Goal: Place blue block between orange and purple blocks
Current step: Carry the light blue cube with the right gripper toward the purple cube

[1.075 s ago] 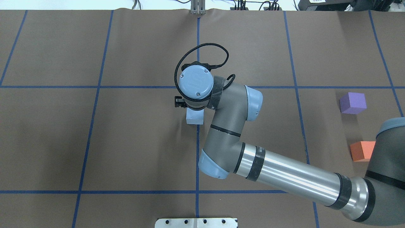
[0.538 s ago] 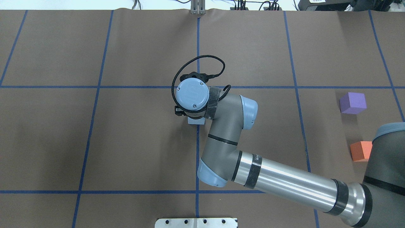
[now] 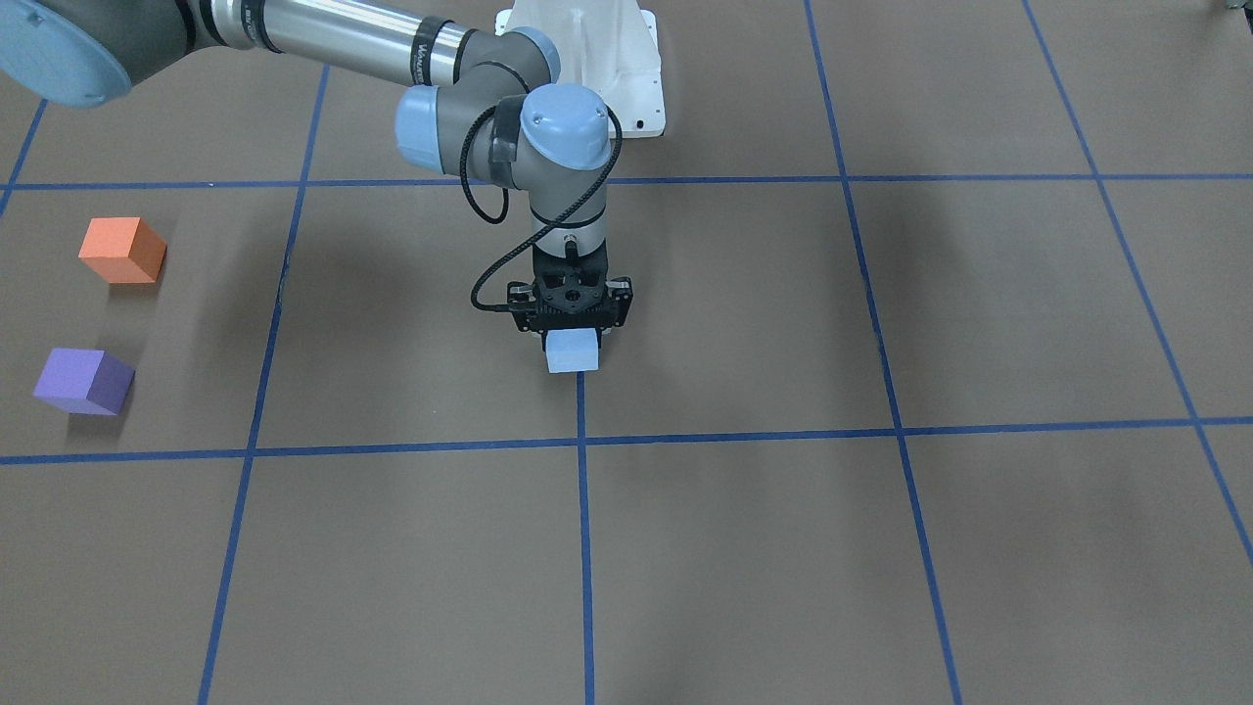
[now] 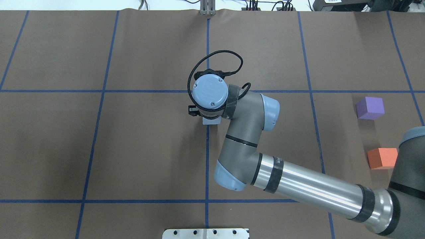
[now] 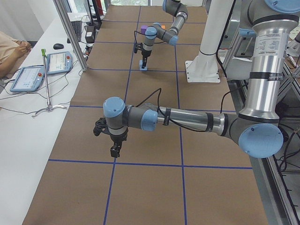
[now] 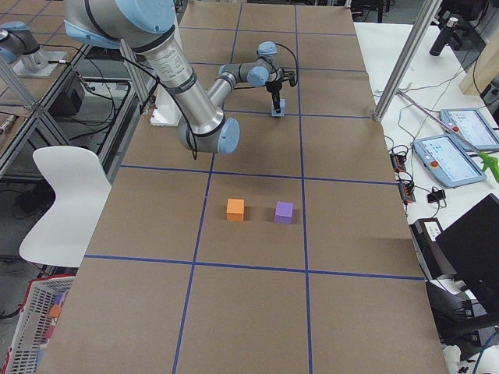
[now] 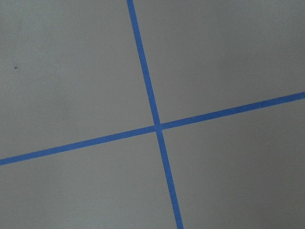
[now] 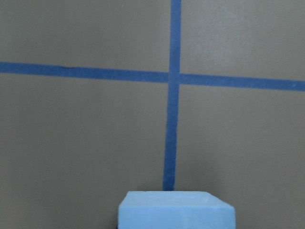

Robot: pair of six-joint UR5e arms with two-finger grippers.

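**Brown table (image 4: 139,149), blue block (image 3: 573,354) gripped at its middle**

My right gripper (image 3: 572,335) points straight down over the middle of the table. Its jaws are closed on the blue block, on the two sides that face the table's ends. I cannot tell whether the block is clear of the table yet.

The orange block (image 4: 382,158) and purple block (image 4: 370,108) sit near the table's right end, well apart from me. Orange is nearer the robot-side edge and purple is further toward the operators' edge, with a bare gap between them.

To carry well, I judge I should first raise the block until its underside is plainly off the table. Then I should travel toward the right end with the wrist vertical, so the block stays square.

I would centre over the gap before coming down. At the present wrist turn my jaws would open toward the table's ends, not toward either neighbour, so I would keep that turn. The main risk is clipping orange or purple on the way down, so the descent should be slow and the release made only once the block is seated.

My left gripper (image 5: 115,150) hangs over the left part of the table, and I cannot tell how its jaws stand.
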